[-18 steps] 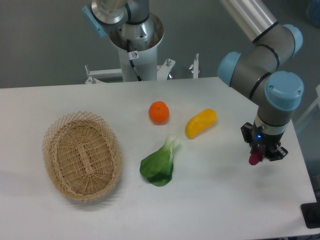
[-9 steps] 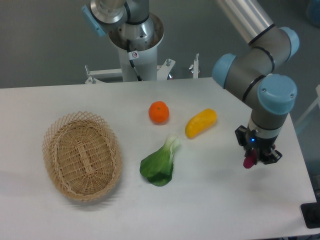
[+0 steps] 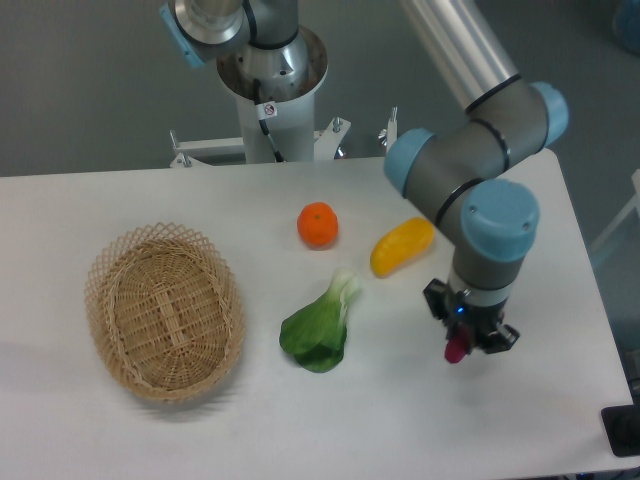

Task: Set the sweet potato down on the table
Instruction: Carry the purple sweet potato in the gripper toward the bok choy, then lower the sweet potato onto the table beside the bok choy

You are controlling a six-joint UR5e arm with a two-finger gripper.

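Note:
My gripper points down over the right part of the white table. It is shut on the sweet potato, a small magenta piece that sticks out below the fingers. I cannot tell whether the sweet potato touches the tabletop. Most of it is hidden by the gripper.
A yellow oblong vegetable lies just up and left of the gripper. An orange fruit sits to the left of it. A green leafy vegetable lies in the middle. An oval wicker basket stands at the left. The table's right edge is near the arm.
The arm has carried the sweet potato leftward and toward the front of the table, from near the right edge to a spot below the yellow vegetable. The grip stays shut.

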